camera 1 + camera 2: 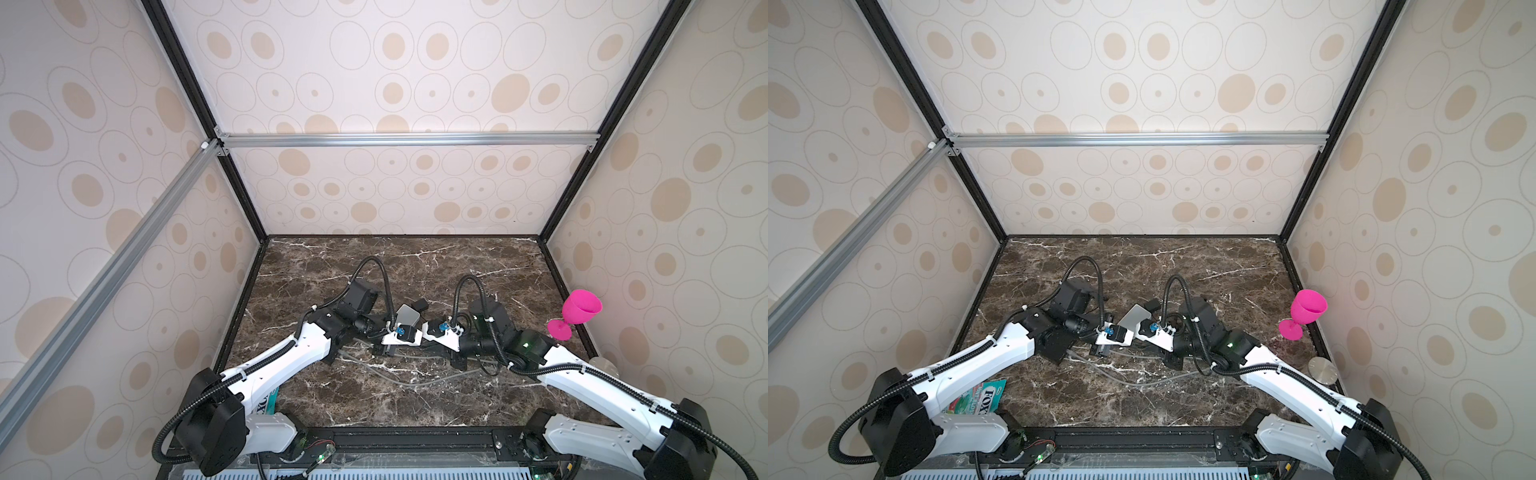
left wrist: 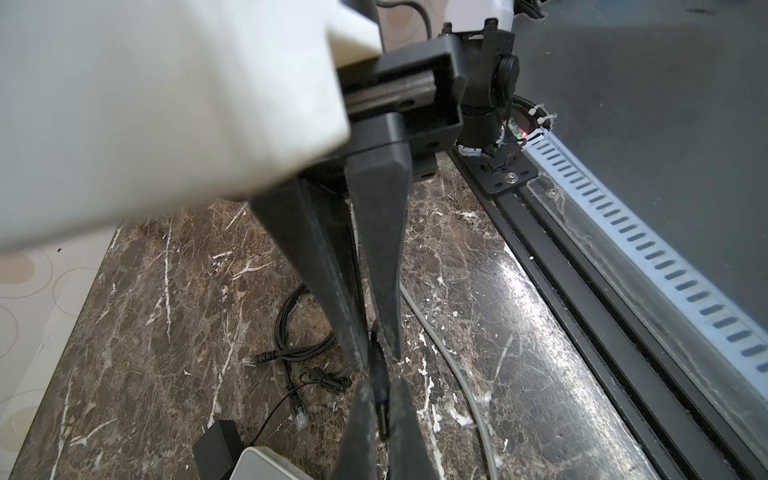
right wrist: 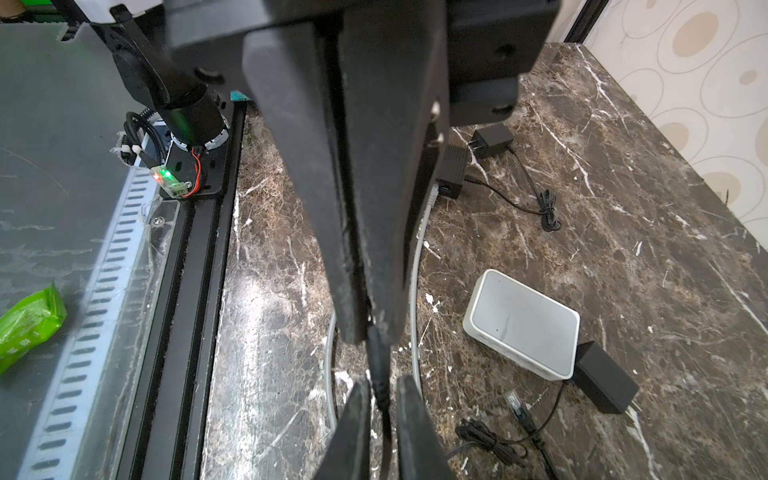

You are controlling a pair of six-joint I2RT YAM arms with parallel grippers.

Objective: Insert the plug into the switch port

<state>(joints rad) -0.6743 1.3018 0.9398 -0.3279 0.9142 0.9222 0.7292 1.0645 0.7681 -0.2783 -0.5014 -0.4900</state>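
Hanging clear of the marble worktop, the black plug sits where your two claws meet tip to tip, near the middle of both top views.

OPERATOR: Which claw has it?

DESK: Your left claw. Its fingers are clamped together on the plug, and the right wrist view shows them closed to a point with the plug coming out at the tips.

OPERATOR: And my right?

DESK: Your right claw brackets the other end of the plug. Its fingers stand just beside it on either side with a narrow gap. You cannot tell from these frames whether they press on it.

OPERATOR: Where is the switch?

DESK: The white switch lies flat on the worktop, near the claws but apart from the plug. No port on it can be made out. A black adapter sits at one corner of it, and a grey cable curves across the worktop under your claws. A pink goblet stands at the worktop's right edge, well apart from all this.
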